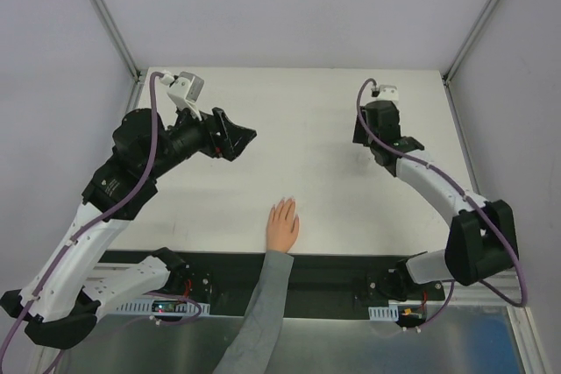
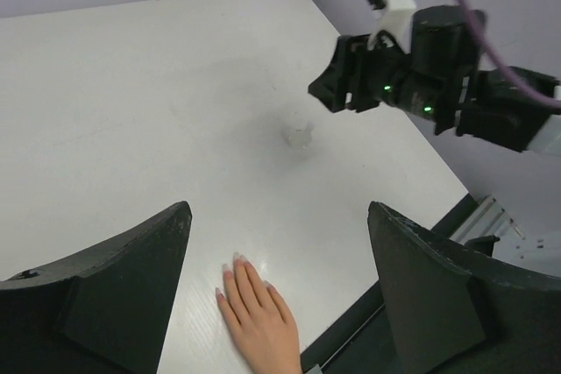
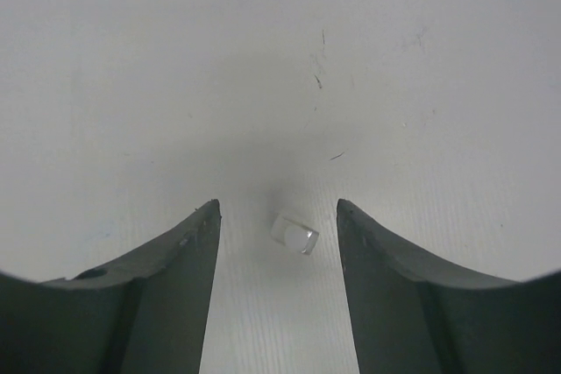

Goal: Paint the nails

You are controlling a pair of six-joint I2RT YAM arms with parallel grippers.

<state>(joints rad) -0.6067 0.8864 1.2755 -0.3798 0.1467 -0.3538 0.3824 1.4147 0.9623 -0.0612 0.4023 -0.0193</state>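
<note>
Jaws of left gripper [image 2: 279, 209] spread wide, empty, raised above table [image 2: 131, 85]. Right gripper [image 3: 277, 205] likewise parted, gripping nothing; small white bottle [image 3: 294, 233] lying on table well below fingers, clear of both. Nails [image 2: 235, 260] on hand [image 1: 282, 225], flat at near table edge, apart from both grippers.

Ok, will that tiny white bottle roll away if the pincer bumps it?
Probably. The bottle seems to lie on its side on the smooth table, so a nudge could roll or skid it. It looks tiny on the table below the open right pincer, so it is likely light. Its glossy surface may slip when pinched.
</note>
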